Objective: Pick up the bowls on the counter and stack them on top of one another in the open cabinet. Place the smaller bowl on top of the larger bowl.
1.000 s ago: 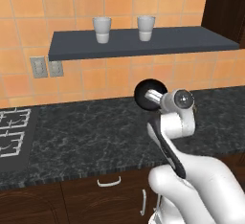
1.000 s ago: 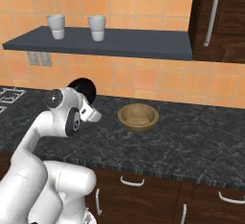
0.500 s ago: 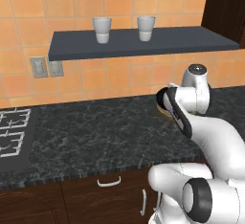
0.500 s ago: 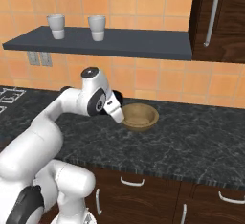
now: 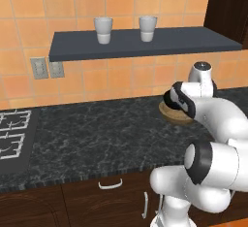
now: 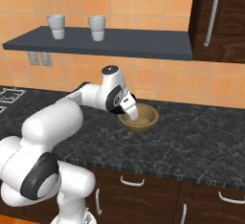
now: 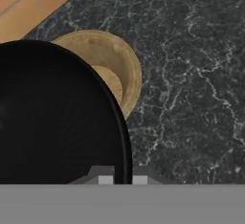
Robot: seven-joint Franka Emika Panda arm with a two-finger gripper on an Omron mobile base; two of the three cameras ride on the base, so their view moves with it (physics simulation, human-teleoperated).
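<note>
my gripper (image 7: 118, 177): pinched tight on the black bowl's (image 7: 57, 117) rim | hanging right above the wooden bowl (image 7: 115, 70) | writing: can't spot any

The counter (image 6: 191, 146) lies bare right of the wooden bowl (image 6: 143, 117); overhead, the shelf (image 6: 110, 43) and seemingly shut cabinet (image 6: 225, 17) block passage.

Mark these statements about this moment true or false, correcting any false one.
1. The gripper is shut on the black bowl. True.
2. The wooden bowl sits inside the cabinet. False: it rests on the counter.
3. Two cups stand on the grey shelf. True.
4. The black bowl already rests inside the wooden bowl. False: it is held just beside and above it.
</note>
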